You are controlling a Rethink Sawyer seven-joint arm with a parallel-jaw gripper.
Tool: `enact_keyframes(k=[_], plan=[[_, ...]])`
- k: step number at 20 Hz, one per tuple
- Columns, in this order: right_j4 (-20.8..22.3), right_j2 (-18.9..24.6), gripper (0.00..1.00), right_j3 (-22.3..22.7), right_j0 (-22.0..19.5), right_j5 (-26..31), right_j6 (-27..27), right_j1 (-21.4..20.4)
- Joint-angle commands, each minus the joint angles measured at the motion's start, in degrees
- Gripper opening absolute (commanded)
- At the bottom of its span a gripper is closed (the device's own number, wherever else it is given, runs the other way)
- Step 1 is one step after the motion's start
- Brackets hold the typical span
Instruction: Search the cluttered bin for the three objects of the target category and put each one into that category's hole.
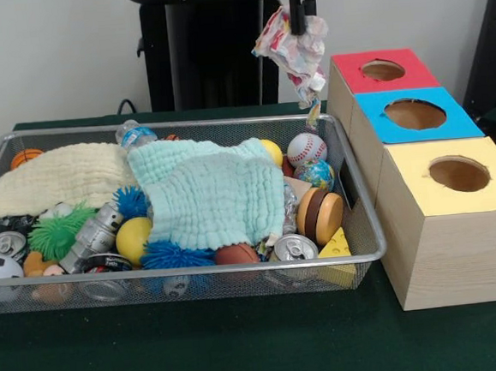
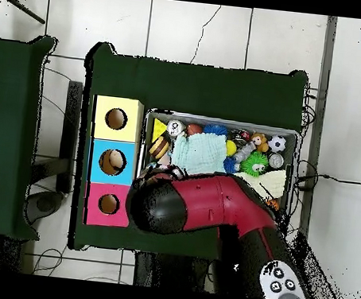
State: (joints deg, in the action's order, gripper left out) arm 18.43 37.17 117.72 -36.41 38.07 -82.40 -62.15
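Observation:
The wire mesh bin (image 1: 195,272) stands on the green table, full of clutter; it also shows in the overhead view (image 2: 223,120). My gripper (image 1: 297,14) hangs above the bin's far right corner, beside the red-topped box. It is shut on a crumpled red-and-white printed cloth (image 1: 293,49) that dangles below it. The round hole (image 1: 382,70) of the red-topped box is open and uncovered; it shows in the overhead view too (image 2: 108,204). No yellow duck shows in either view. In the overhead view my red arm (image 2: 202,206) hides the gripper.
A blue-topped box (image 1: 414,114) and a yellow-topped box (image 1: 458,173) stand in a row in front of the red one. In the bin lie a mint cloth (image 1: 210,197), a cream cloth (image 1: 62,176), a yellow ball (image 1: 134,239), a baseball (image 1: 306,149), cans (image 1: 294,249) and spiky balls (image 1: 58,233).

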Motion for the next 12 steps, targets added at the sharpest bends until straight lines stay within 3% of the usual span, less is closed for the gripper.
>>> enact_keyframes(k=[1, 7, 12], plan=[[-1.96, -2.98, 0.00, -1.85, 0.01, 4.14, -5.54, -0.18], [-2.14, -3.45, 0.00, -2.31, 0.68, 4.72, -5.73, -0.42], [-5.45, -3.60, 0.00, -3.87, 3.23, 6.06, -8.93, -0.77]])
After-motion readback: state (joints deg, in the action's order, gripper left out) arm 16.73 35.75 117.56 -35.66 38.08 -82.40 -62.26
